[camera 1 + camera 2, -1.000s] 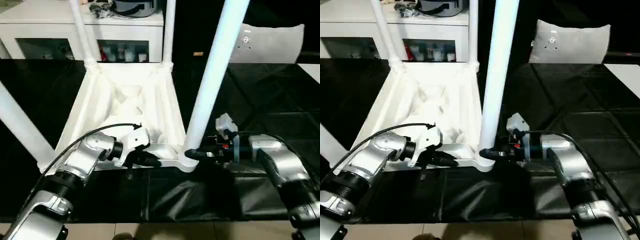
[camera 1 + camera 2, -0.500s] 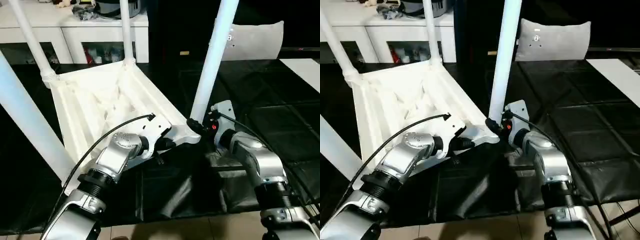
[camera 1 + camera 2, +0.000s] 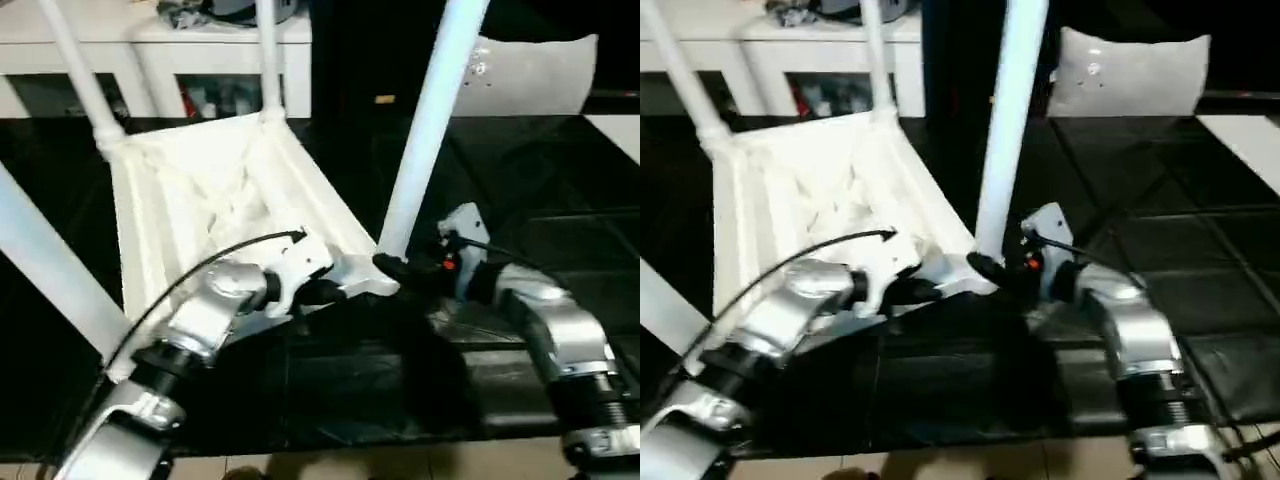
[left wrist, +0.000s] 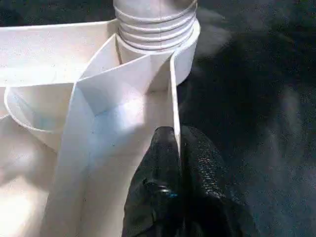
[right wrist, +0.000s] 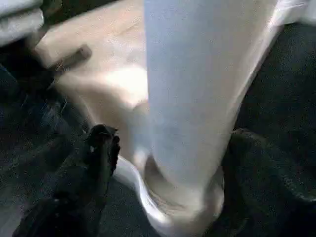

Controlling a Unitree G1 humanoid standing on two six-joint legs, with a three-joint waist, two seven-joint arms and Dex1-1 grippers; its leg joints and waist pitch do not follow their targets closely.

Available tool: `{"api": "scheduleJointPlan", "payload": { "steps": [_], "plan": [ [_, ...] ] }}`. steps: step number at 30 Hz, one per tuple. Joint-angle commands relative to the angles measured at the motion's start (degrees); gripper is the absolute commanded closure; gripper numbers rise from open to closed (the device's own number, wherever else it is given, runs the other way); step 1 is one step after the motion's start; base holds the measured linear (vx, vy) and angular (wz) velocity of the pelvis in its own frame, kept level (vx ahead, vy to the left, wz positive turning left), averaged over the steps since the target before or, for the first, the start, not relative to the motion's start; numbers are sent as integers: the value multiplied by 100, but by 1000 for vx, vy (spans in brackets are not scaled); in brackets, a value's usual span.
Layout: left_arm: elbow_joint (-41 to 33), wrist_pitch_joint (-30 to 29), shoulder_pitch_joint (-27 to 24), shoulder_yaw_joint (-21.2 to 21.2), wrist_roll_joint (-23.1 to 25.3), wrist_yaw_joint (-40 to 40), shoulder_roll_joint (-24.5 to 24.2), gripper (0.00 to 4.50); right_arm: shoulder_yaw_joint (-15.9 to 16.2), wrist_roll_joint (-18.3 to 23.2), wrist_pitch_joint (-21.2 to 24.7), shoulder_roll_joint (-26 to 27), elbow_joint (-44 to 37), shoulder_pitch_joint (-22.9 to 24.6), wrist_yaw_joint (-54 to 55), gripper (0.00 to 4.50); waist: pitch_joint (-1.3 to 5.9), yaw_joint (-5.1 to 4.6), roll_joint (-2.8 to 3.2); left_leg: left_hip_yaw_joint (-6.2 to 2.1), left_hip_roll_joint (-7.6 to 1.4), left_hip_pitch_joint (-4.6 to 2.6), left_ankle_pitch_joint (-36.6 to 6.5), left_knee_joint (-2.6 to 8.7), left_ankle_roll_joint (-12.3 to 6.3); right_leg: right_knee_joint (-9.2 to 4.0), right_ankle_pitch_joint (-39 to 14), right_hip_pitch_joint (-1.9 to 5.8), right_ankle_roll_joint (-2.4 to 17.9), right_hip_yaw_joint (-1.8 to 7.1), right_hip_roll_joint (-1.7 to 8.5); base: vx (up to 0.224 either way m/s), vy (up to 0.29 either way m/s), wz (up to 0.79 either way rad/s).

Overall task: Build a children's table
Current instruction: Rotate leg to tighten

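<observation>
The upturned table top (image 3: 215,200) sits left of centre in the head views, legs up. The left gripper (image 4: 176,148) is clamped on its thin rim. At centre right, the near-corner leg (image 3: 430,120) stands between the spread fingers (image 5: 98,153) of the right gripper (image 3: 400,268).

Left gripper (image 4: 177,148) fingers (image 4: 160,163) pinched on table top's (image 4: 98,123) thin rim; threaded leg (image 4: 155,22) seated in corner socket (image 4: 187,44); dark work table beside

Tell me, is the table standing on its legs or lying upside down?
Upside down. The table top lies with its ribbed underside facing up, and the legs point upward from its corners.
</observation>
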State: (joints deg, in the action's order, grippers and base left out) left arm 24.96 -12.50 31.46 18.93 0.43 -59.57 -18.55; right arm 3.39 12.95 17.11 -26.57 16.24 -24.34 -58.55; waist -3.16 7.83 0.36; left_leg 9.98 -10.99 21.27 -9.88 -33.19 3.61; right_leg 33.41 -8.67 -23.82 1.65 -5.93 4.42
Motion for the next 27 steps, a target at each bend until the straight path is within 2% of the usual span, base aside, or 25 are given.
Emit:
{"api": "scheduleJointPlan", "payload": {
  "steps": [1,3,4,5,6,8,12,13,14,18,21,22,26,27],
  "plan": [
    [-205,291,11,125,-174,-524,-88,450,165,102,-41,-220,-81,-14,-707,60,419,23,-42,-39,-233,-65,-918,298,-492,-343,-1367,378,971,297,427,0,0,0],
    [-232,437,-19,200,-242,-884,-239,450,260,228,30,-361,-36,-41,-1187,60,391,88,-38,-34,-254,-90,-1149,318,-465,-391,-1763,360,889,298,446,0,0,0],
    [-235,482,-25,228,-245,-978,-291,450,289,252,27,-389,-9,-53,-1311,60,395,87,-76,-35,-250,-87,-1177,318,-448,-394,-1859,365,863,292,447,0,0,0],
    [-229,544,-31,257,-242,-1085,-348,450,321,268,-10,-417,41,-72,-1456,86,405,113,-51,-54,-263,-96,-1201,324,-401,-385,-1949,360,857,292,461,0,0,0],
    [-250,582,-44,291,-251,-1221,-418,450,355,271,-60,-436,89,-91,-1574,94,403,116,-72,-53,-272,-102,-1240,326,-365,-394,-1994,348,858,296,459,0,0,0],
    [-314,642,-70,327,-276,-1441,-530,450,428,341,-34,-471,146,-121,-1819,99,395,148,-53,-59,-281,-121,-1328,333,-313,-396,-2060,329,881,301,460,0,0,0],
    [-368,747,-92,367,-343,-1751,-626,450,526,361,-159,-503,301,-178,-2097,141,388,206,-48,-58,-286,-151,-1490,340,-220,-407,-2195,316,897,317,479,0,0,0],
    [-379,756,-100,384,-348,-1813,-646,450,545,366,-180,-490,320,-176,-2148,147,386,199,-108,-50,-283,-148,-1475,339,-226,-414,-2216,318,881,315,477,0,0,0],
    [-384,760,-105,392,-350,-1844,-656,450,554,370,-188,-483,326,-173,-2176,159,396,219,-75,-63,-286,-141,-1431,338,-220,-392,-2231,329,868,315,490,0,0,0],
    [-374,791,-119,398,-349,-1855,-674,450,613,343,-247,-422,433,-165,-2323,193,407,230,-77,-70,-285,-120,-1387,336,-210,-384,-2165,335,834,315,490,0,0,0],
    [-291,836,-86,394,-321,-1840,-656,450,628,323,-364,-364,624,-204,-2362,227,411,239,-89,-63,-274,-113,-1342,324,-221,-380,-2130,338,861,312,490,0,0,0],
    [-239,880,-72,391,-299,-1842,-653,450,643,304,-472,-312,774,-227,-2392,227,414,242,-109,-60,-272,-113,-1297,319,-234,-371,-2116,339,868,310,490,0,0,0],
    [-218,852,-64,341,-320,-1805,-620,450,698,270,-649,-244,1015,-243,-2503,252,391,243,-107,-61,-255,-102,-1361,311,-235,-398,-2401,333,782,309,489,0,0,0],
    [-211,840,-60,332,-332,-1802,-602,450,684,278,-706,-213,1145,-247,-2543,262,385,233,-127,-61,-251,-101,-1395,315,-230,-416,-2547,332,727,303,489,0,0,0]
  ]
}}
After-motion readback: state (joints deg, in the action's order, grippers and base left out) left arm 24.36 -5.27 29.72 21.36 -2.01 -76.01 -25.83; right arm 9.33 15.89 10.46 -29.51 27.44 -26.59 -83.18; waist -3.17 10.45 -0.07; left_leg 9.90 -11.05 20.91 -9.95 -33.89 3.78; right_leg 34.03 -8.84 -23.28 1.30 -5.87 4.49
